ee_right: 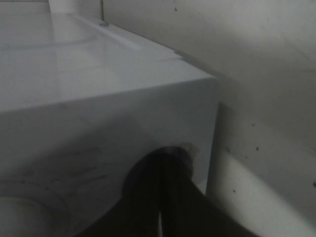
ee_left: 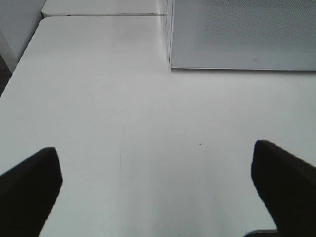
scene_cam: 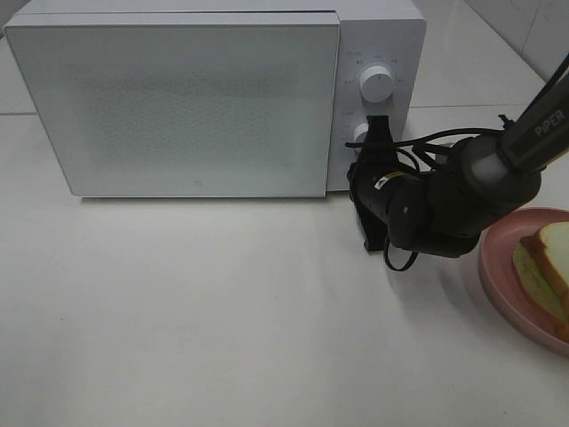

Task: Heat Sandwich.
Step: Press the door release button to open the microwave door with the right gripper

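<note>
The sandwich (scene_cam: 544, 267), white bread with brown crust and a pale green filling, lies on a pink plate (scene_cam: 500, 267) at the right edge of the table. The white microwave (scene_cam: 178, 98) stands at the back with its door closed. My right gripper (scene_cam: 370, 133) is shut, and its tips rest against the lower control (scene_cam: 359, 135) on the microwave's panel. The right wrist view shows the dark closed fingertips (ee_right: 165, 163) pressed to the white panel (ee_right: 98, 113). My left gripper (ee_left: 157, 165) is open over bare table, holding nothing, and it does not appear in the high view.
An upper dial (scene_cam: 377, 86) sits above the lower control. The right arm (scene_cam: 462, 191) and its cables stretch between the microwave and the plate. The microwave's front corner (ee_left: 242, 34) is ahead of the left gripper. A wall (ee_right: 266, 44) stands behind the microwave.
</note>
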